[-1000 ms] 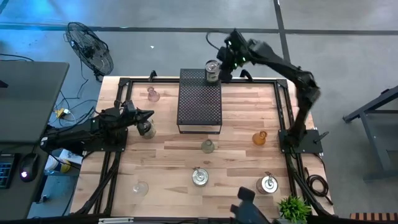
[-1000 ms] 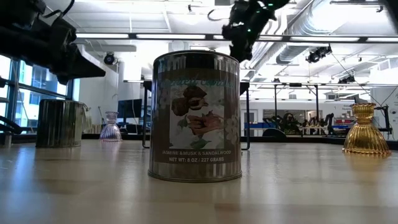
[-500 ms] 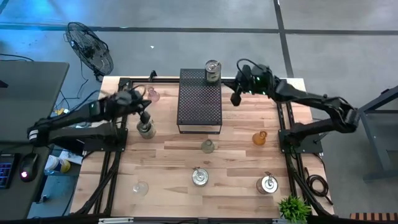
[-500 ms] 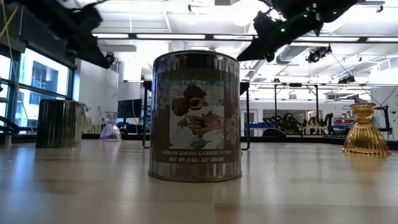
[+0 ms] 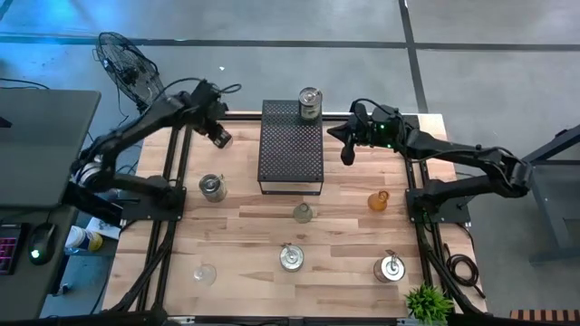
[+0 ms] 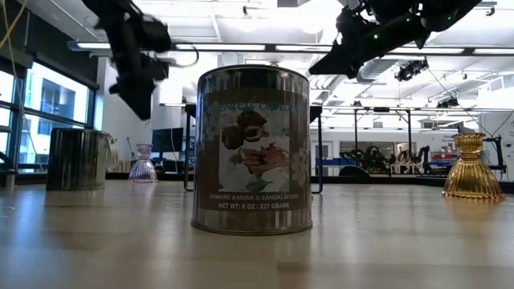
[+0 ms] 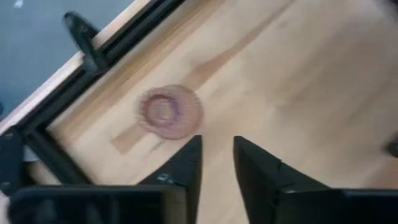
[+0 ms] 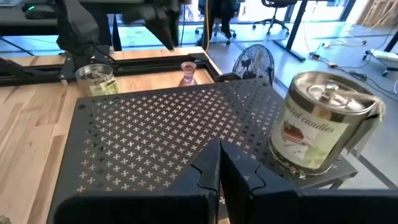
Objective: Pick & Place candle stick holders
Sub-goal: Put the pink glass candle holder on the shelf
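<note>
Left hand (image 5: 220,138): slightly parted, empty, now over the small pink glass holder (image 7: 169,112) near the wooden counter (image 5: 344,231) far-left edge.
Right hand (image 5: 345,150): clenched, empty, beside the black perforated box (image 5: 291,149).
Tin candle (image 5: 310,102): on the box's far end.
Open room: bare far-right counter.

The wooden table (image 5: 344,235) carries a black perforated box (image 5: 291,149) — candle stick holders (image 5: 303,212) scattered around it.
</note>
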Available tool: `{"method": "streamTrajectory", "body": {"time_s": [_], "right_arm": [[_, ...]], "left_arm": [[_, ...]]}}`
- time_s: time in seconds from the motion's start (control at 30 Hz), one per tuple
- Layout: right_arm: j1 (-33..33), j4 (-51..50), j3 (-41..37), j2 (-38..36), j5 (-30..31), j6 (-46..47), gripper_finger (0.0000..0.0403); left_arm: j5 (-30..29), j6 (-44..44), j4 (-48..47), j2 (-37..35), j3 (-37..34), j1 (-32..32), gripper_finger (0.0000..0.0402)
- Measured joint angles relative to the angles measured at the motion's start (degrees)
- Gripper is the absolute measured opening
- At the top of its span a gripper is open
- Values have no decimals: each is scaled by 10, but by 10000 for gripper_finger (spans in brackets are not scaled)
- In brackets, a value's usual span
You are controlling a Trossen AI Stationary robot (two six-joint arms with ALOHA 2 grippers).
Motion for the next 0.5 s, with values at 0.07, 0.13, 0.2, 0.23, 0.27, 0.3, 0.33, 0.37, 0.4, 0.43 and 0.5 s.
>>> {"method": "streamTrajectory", "body": {"time_s": [0.07,0.13,0.2,0.23,0.27,0.3,0.33,0.37,0.4,0.43,0.5], "right_arm": [[4,3,0,0,1,-5,0],[7,3,0,0,0,-6,0],[9,3,0,0,0,-6,0],[10,3,0,0,0,-6,0],[10,3,0,0,0,-6,0],[10,3,0,0,-1,-6,0],[10,3,0,0,-2,-6,0],[10,3,0,0,-2,-8,0],[10,3,0,0,-2,-11,0],[10,3,0,0,-2,-15,0],[10,1,0,0,-2,-20,0]], "left_arm": [[-8,13,2,33,8,11,127],[-25,19,11,57,13,15,149],[-45,27,26,74,14,15,164],[-48,31,32,81,14,15,169],[-49,33,35,87,14,15,172],[-49,34,37,92,14,15,173],[-49,34,40,96,14,15,174],[-50,34,41,101,14,15,174],[-57,34,41,106,14,14,174],[-64,33,41,111,14,14,174],[-67,32,41,120,13,15,173]]}}
